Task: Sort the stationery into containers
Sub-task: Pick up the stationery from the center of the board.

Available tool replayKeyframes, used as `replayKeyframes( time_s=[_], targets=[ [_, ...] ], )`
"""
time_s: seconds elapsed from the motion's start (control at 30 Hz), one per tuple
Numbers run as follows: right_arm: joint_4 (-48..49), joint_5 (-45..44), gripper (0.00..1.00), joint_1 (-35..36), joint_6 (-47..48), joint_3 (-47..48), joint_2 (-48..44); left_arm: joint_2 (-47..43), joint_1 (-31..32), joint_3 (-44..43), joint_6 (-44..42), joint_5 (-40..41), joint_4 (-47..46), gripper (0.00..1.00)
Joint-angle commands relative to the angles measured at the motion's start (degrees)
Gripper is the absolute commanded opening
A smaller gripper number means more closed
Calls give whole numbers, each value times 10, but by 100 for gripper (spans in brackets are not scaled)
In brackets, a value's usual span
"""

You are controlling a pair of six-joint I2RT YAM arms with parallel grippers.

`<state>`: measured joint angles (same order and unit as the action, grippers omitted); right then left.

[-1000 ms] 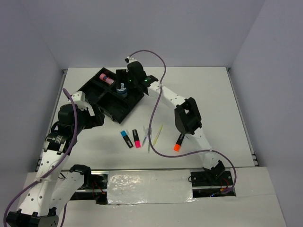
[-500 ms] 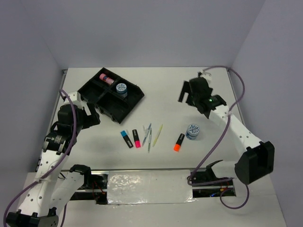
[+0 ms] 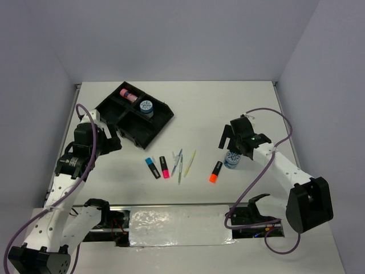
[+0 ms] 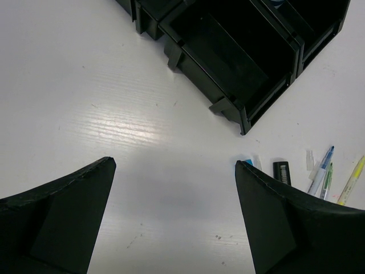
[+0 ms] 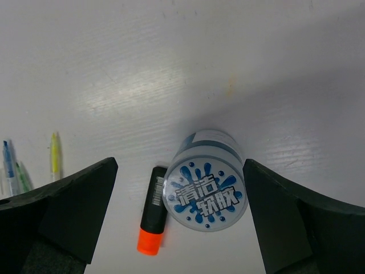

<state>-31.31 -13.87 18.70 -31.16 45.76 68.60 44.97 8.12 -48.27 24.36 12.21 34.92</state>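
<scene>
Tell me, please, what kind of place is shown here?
Most likely a robotics lab test cell: a white table closed in by plain walls, two arms mounted at its near edge, and highlighters laid out beside a black tray as practice items.

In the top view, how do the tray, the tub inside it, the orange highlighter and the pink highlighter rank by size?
1. Tray, by far the largest.
2. Tub: wider than the highlighters, though shorter; ranking is unsure.
3. Orange highlighter and pink highlighter look alike.
</scene>
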Motion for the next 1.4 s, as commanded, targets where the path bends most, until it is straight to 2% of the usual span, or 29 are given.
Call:
replayKeyframes(
  time_s=[0.0, 0.3, 0.43, 0.5, 0.6, 0.63, 0.7, 0.73, 0.77, 0.87, 1.03, 1.1, 1.13, 1.17, 1.3, 1.37],
  targets=[
    [20, 3, 99, -2, -24, -25, -9, -1, -3, -21, 4, 2, -9, 99],
    [13, -18, 94, -2, -37, -54, -29, 6, -3, -22, 2, -9, -12, 99],
    [18, -12, 84, -2, -32, -58, -21, 5, -3, -21, 1, -10, -11, 99],
    [16, -9, 82, -2, -31, -57, -15, 3, -3, -22, 1, -10, -11, 99],
    [13, -13, 66, -2, -29, -55, -26, 3, -3, -22, 0, -10, -12, 99],
    [4, -19, 56, -2, -29, -53, -32, 3, -3, -21, 0, -11, -12, 99],
    [-5, -29, 43, -2, -26, -42, -51, 4, -3, -22, 0, -12, -13, 99],
    [-12, -36, 17, -2, -22, -29, -57, 5, -3, -21, -1, -13, -12, 99],
    [-16, -39, 12, -2, -19, -19, -68, 5, -3, -22, -1, -13, -12, 99],
    [-28, -52, 12, -1, -6, 25, -72, 3, -3, -21, 0, -11, -12, 99],
    [16, 2, 12, 27, 21, 134, -18, -4, -3, -21, 3, -3, -11, 99],
    [84, 74, 12, 53, 18, 170, 55, -10, -3, -23, 6, 4, -8, 99],
    [110, 75, 12, 61, 12, 180, 55, -12, -3, -22, 7, 6, -8, 99],
    [133, 99, 12, 70, 3, 194, 99, -15, -3, -22, 7, 8, -8, 99],
    [186, 65, 12, 144, -11, 332, 224, -23, -3, -17, 8, 7, -12, 99],
    [195, 61, 12, 159, -21, 376, 295, -23, -3, -17, 9, 5, -12, 99]
  ],
)
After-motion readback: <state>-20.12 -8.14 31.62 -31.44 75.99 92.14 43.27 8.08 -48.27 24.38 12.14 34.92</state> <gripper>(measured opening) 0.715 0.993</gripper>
